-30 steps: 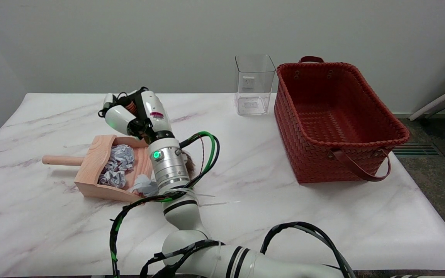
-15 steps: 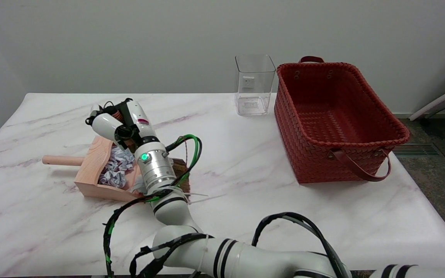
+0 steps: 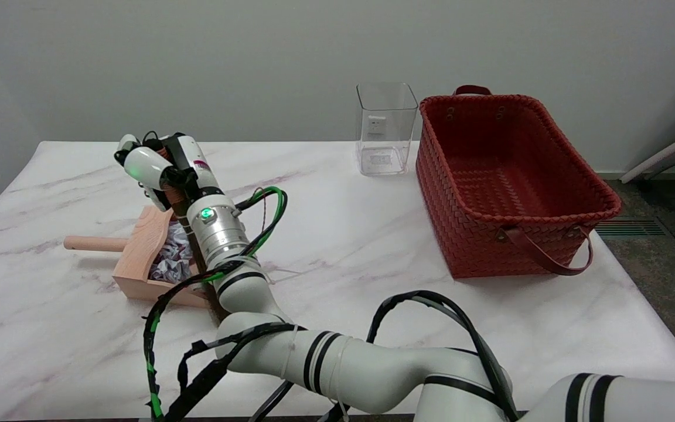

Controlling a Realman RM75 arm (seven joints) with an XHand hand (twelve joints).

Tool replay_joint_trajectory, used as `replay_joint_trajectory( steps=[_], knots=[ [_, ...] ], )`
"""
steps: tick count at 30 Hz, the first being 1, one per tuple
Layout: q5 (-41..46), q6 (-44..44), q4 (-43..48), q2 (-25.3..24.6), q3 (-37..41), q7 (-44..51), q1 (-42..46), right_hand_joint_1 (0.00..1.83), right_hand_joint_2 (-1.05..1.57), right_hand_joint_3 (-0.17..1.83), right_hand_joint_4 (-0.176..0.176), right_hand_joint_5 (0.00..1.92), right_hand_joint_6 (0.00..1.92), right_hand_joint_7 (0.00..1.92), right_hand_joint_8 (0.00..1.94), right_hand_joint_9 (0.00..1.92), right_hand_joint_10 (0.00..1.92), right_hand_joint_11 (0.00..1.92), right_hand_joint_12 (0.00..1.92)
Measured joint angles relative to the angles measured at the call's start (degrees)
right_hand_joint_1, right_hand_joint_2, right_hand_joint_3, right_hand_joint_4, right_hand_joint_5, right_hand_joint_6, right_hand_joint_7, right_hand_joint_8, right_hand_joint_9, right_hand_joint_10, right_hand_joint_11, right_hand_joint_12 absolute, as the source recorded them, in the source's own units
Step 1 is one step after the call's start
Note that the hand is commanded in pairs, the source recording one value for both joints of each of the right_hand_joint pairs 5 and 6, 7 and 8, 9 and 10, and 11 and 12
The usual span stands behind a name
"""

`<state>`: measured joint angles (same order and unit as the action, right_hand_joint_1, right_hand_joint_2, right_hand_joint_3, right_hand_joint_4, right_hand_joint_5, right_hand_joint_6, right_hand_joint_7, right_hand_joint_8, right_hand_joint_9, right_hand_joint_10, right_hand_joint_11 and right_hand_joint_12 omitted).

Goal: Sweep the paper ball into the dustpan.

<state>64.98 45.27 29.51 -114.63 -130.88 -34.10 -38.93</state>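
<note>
Marble-patterned table (image 3: 372, 305) takes up most of the head view, white with faint grey veins. On its right side sits a red woven basket (image 3: 507, 181) with leather handles, and just left of the basket, at the far edge, a clear square container (image 3: 385, 129). The right arm (image 3: 337, 363) reaches in from the near right and runs across to the left part of the table, cables looped along it. There a pale wooden dustpan (image 3: 138, 258) lies flat with its round handle pointing left and its open mouth toward the arm. Above the far corner of the pan is the right hand (image 3: 159, 167), fingers curled in around a dark brown stick that seems to be the brush (image 3: 197, 258); its handle runs down behind the wrist toward the pan's mouth, and the bristle end is hidden by the arm. I judge the hand to be holding it, though the grip itself is mostly covered. Crumpled paper ball (image 3: 173, 258), white with bluish print, lies inside the dustpan against its back wall, half hidden by the wrist.

The paper will be very light and springy: it should roll or skid at a slight push and could bounce back out over the low lip. It is best moved by the brush, low and from the open side, rather than pinched.
</note>
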Motion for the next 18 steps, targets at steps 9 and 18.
replay_joint_trajectory(
  steps=[9, 18],
  knots=[
    [1.6, -2.1, -2.1, -0.8, 0.5, -12.9, -1.4, 0.78, 0.98, 1.12, 0.0, 1.92, 1.92, 1.92, 1.92, 1.92, 1.92, 1.91, 1.91],
    [2.3, -3.5, -2.2, -0.5, 0.8, -22.8, -1.9, 0.78, 0.99, 1.03, 0.0, 1.92, 1.92, 1.92, 1.92, 1.92, 1.92, 1.91, 1.91]
  ],
)
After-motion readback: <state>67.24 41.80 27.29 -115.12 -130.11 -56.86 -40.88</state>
